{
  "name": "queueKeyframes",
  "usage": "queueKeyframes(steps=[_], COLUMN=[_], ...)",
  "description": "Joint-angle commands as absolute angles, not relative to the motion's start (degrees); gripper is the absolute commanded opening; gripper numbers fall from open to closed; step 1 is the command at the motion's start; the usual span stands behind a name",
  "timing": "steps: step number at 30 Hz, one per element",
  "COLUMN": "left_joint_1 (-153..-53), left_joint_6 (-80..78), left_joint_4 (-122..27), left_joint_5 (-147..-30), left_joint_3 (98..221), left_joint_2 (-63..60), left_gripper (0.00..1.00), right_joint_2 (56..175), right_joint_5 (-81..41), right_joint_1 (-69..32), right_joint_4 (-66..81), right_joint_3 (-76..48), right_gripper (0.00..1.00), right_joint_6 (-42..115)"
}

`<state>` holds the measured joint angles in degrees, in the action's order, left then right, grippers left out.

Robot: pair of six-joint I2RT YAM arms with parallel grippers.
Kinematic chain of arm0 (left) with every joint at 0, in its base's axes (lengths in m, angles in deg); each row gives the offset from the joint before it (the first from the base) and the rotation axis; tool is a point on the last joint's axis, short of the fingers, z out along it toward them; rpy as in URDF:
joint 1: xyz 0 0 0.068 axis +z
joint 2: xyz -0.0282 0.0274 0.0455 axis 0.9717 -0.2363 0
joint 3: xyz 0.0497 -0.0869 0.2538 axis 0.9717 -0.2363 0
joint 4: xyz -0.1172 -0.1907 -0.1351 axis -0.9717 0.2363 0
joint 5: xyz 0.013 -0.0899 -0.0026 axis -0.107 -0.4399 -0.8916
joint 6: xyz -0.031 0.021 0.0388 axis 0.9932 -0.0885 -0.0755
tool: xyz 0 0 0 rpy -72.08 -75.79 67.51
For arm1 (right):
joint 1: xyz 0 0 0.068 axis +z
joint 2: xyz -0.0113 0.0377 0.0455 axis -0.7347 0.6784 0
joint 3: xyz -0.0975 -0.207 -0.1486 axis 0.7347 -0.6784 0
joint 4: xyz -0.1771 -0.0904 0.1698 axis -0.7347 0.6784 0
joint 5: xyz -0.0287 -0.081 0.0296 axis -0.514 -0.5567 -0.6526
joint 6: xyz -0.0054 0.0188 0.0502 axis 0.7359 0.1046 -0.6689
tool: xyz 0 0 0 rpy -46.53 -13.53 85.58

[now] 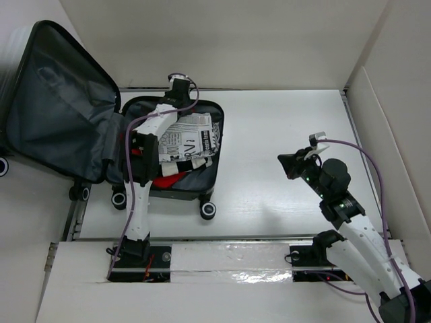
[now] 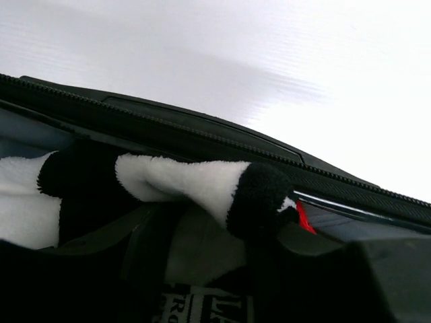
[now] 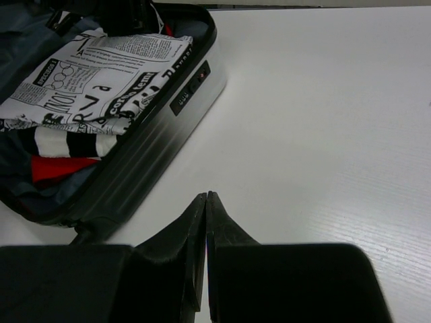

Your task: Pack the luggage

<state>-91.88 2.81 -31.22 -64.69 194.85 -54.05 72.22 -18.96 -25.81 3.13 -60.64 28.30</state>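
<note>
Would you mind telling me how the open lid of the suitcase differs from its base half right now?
The lid hangs open to the left, past the edge of the table, while the base lies flat on it. The lid shows only grey lining; the base holds a newspaper-print cloth, a striped piece and something red. Both have black wheels.

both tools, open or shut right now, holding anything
Left tool: partly open; it is at the far rim of the open black-and-white hard-shell suitcase.
Right tool: shut, holding nothing, over the white table.
</note>
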Motion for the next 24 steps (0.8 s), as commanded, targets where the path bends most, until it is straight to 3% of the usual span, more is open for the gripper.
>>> queueKeyframes(steps=[1,4,8,15,18,21,24], left_joint_1=[-97.5,-95.8,-91.9,-88.5,-88.0,-87.5,-87.5], left_joint_6=[3.3,4.8,6.7,10.6,12.3,11.7,11.2], left_joint_4=[-30.3,-36.3,-38.2,-38.0,-40.3,-41.1,-34.9], left_joint_5=[-72.1,-72.7,-73.9,-66.9,-66.0,-68.2,-69.8], left_joint_3=[192.1,187.6,185.6,181.4,174.6,172.1,180.8], left_joint_2=[-51.2,-43.2,-33.5,-21.5,-16.7,-17.9,-25.6], left_gripper=[0.42,0.50,0.52,0.47,0.44,0.44,0.43], right_joint_2=[72.1,72.0,72.2,75.1,78.4,83.6,88.5], right_joint_5=[-18.1,-18.3,-18.2,-18.4,-21.3,-25.2,-30.6], right_joint_1=[-25.4,-24.9,-24.9,-21.3,-17.8,-11.4,-8.1], right_joint_4=[0.0,0.1,0.3,0.5,0.5,-0.2,-3.0], right_joint_3=[-60.7,-60.5,-60.3,-57.8,-55.8,-52.0,-49.0], right_gripper=[0.08,0.08,0.08,0.07,0.00,0.00,0.00], right_joint_6=[29.2,29.3,29.4,29.8,29.3,29.6,30.0])
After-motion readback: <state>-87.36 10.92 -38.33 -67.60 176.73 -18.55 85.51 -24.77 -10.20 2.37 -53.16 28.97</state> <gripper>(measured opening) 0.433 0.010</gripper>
